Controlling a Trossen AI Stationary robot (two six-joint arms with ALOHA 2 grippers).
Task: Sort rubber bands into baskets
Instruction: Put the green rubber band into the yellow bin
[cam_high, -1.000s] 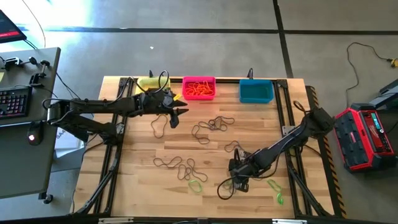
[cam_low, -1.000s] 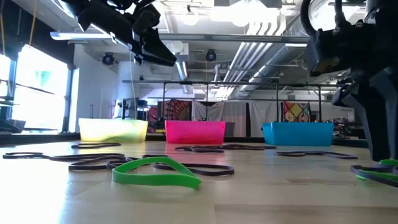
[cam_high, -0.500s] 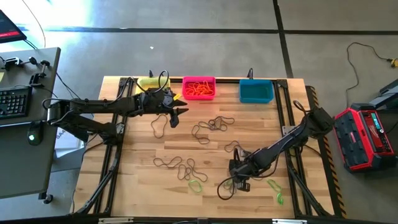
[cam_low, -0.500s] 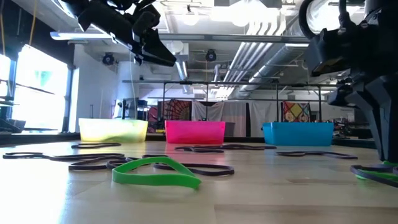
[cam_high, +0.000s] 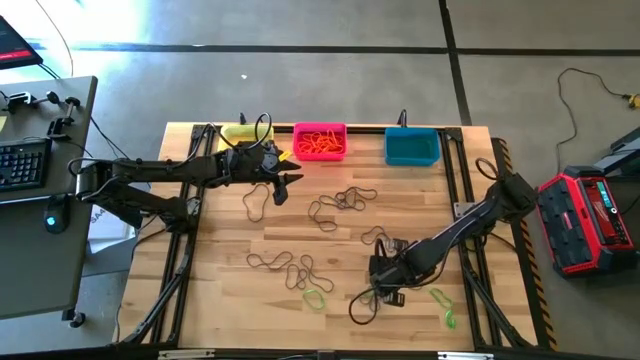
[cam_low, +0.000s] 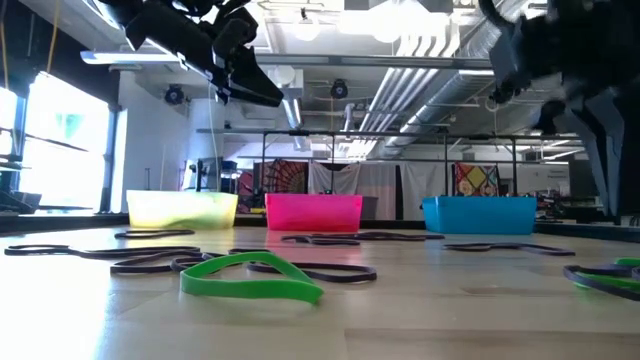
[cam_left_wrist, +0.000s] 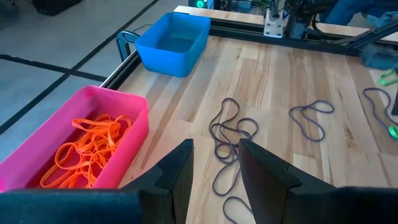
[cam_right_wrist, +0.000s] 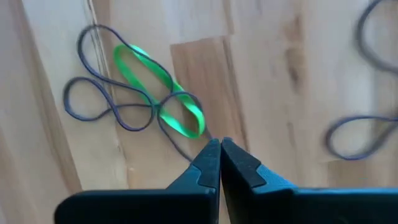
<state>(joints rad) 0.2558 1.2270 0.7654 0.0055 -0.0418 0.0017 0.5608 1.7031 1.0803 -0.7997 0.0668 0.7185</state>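
Dark rubber bands (cam_high: 340, 200) lie scattered flat on the wooden table, with green ones (cam_high: 316, 297) near the front. At the far edge stand the yellow basket (cam_high: 240, 133), the pink basket (cam_high: 320, 141) holding orange bands (cam_left_wrist: 87, 146), and the teal basket (cam_high: 412, 147). My right gripper (cam_right_wrist: 219, 144) points down near the front right, shut over a dark band (cam_right_wrist: 99, 106) that is tangled with a green band (cam_right_wrist: 163, 93). My left gripper (cam_left_wrist: 214, 165) hangs open and empty above the table by the pink basket. My right gripper comes from above, pointing down, with its shut fingertips empty above a strand of the dark band (cam_right_wrist: 200, 134) where it leaves the tangle beside the green band's end. The band's loops lie on the table below.
Black cables and frame rails (cam_high: 470, 290) run along the table's left and right sides. More dark bands (cam_high: 290, 268) lie at centre front, and another green band (cam_high: 443, 300) lies to the right of my right gripper. Bare wood shows mid-table (cam_high: 420, 200).
My right gripper has risen a little off the table near the front right and tipped slightly. The green and dark bands under it still lie on the wood.
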